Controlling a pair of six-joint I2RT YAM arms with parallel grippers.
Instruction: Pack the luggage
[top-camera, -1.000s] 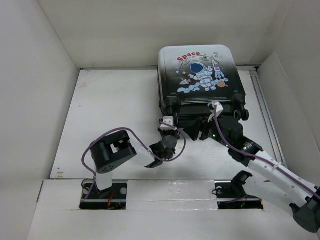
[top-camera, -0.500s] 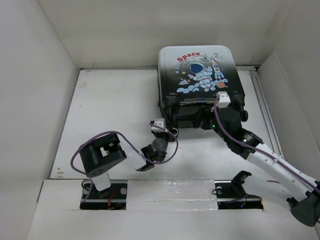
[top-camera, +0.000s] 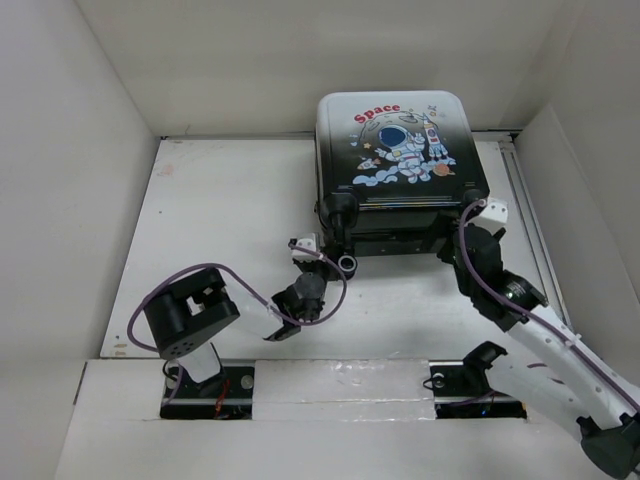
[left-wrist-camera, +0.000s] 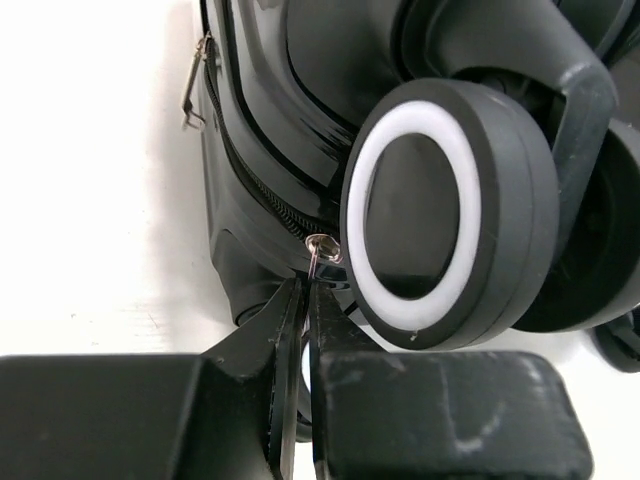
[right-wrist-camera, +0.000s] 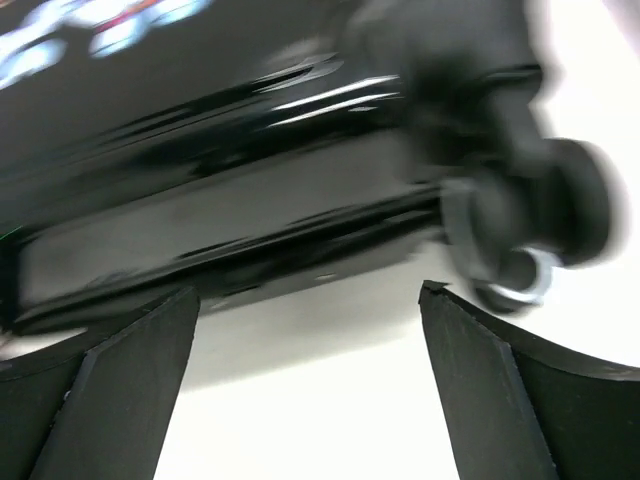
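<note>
1. Top external: the luggage (top-camera: 400, 150) lies closed, print up, upper centre-right on the table (top-camera: 220, 220). The left gripper (top-camera: 335, 262) is at its lower-left corner and the right gripper (top-camera: 468, 238) at its lower-right.
2. Left wrist: jaws clamped on the zipper pull (left-wrist-camera: 322, 250) beside a wheel (left-wrist-camera: 445, 205).
3. Right wrist: jaws wide apart, holding nothing; blurred luggage fills the upper frame.

A white table (top-camera: 220, 230) lies between white walls (top-camera: 70, 200). A rail (top-camera: 525, 215) runs along its right edge; a faint stain (top-camera: 165, 168) marks its far left corner.
</note>
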